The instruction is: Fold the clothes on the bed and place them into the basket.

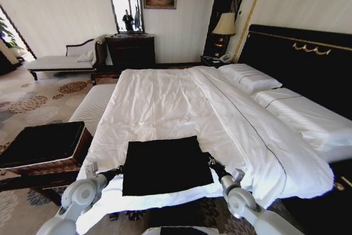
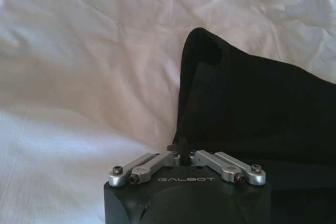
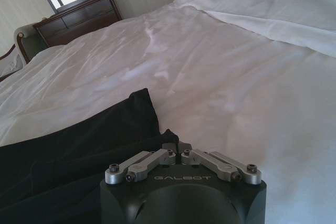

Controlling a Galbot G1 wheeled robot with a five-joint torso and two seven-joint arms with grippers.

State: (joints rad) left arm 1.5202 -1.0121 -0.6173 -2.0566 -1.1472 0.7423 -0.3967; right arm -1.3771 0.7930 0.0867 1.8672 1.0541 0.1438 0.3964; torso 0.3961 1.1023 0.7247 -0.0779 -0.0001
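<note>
A hotel-style bedroom with patterned carpet surrounds the bed (image 1: 165,103), whose white sheets are smooth cotton with soft creases. In the left wrist view the left gripper (image 2: 178,153) has its fingers (image 2: 184,144) clenched together on the near left edge of the clothes (image 2: 252,103); in the right wrist view the right gripper (image 3: 176,148) likewise has its fingers drawn tight at the near right edge of the same black fabric. From the head view the two grippers sit at roughly nine o'clock and three o'clock of the garment, which lies as a flat, limp, matte black rectangle at the near side of the bed, lettering not visible. The basket (image 1: 77,149), a low woven wicker box with dark lining, stands on a dark wooden bench at about nine o'clock of the garment, beside the mattress. The likely risk is that thin knit slips out of one pinch during a lift, so the fold skews or drags the loose sheet along; a shallow bite on a single layer would cause that.
</note>
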